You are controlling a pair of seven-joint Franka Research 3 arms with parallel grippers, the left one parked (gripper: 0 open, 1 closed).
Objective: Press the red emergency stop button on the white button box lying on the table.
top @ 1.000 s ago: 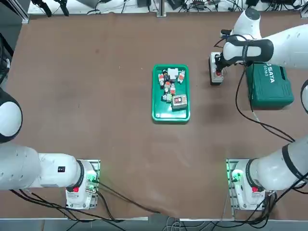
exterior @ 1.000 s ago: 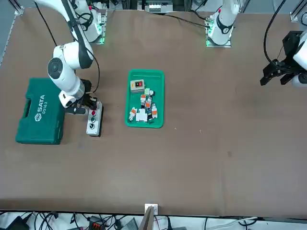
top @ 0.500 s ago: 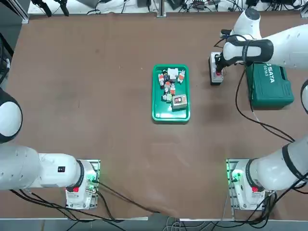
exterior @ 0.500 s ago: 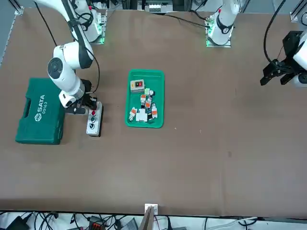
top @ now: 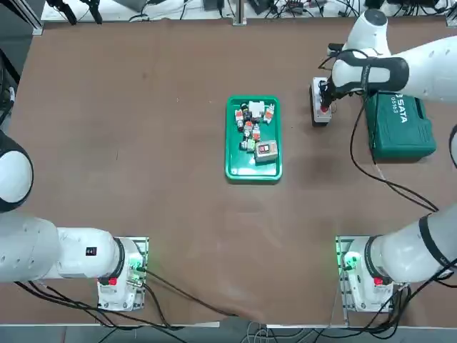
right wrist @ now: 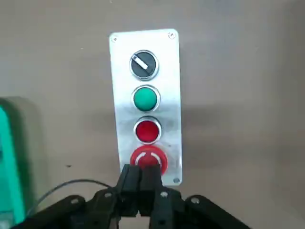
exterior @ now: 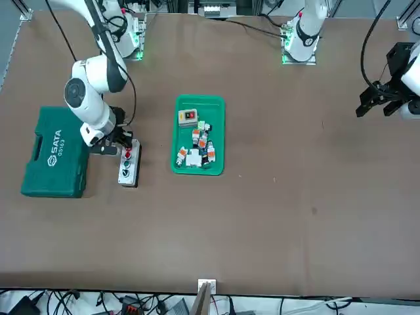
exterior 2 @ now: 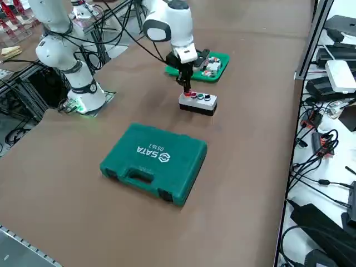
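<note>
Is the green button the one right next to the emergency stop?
No, a plain red button sits between the green button and the emergency stop.

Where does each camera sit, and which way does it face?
Top: overhead, down on the table; both arms show.
Front: across the table, facing the robot; both arms show.
Right side: raised at the robot's right, diagonally down; working arm shows.
Right wrist: on that arm, at the button box; the closed claw shows.
Top and front share the green tray.
</note>
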